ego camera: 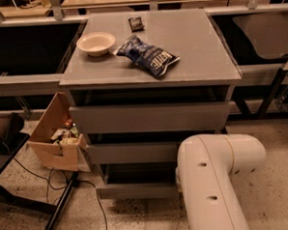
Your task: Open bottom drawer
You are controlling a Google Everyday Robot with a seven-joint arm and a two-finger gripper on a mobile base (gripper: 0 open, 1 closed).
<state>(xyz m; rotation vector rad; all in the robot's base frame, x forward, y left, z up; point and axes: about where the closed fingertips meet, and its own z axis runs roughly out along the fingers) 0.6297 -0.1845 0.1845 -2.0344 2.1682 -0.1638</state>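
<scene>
The grey cabinet [151,73] has three flat handleless drawer fronts stacked one above another. The bottom drawer [137,190] is the lowest front, just above the floor, with a dark gap above it. My white arm [210,181] reaches in from the lower right and covers the drawer's right end. The gripper is hidden behind the arm, down by that right end, so I cannot see it. The middle drawer front [131,152] and the top drawer front [149,117] stand shut.
On the cabinet top lie a cream bowl [96,43], a blue chip bag [148,56] and a small dark packet [136,23]. An open cardboard box [55,138] of items stands at the left. A black stand leg [57,213] and cables cross the speckled floor.
</scene>
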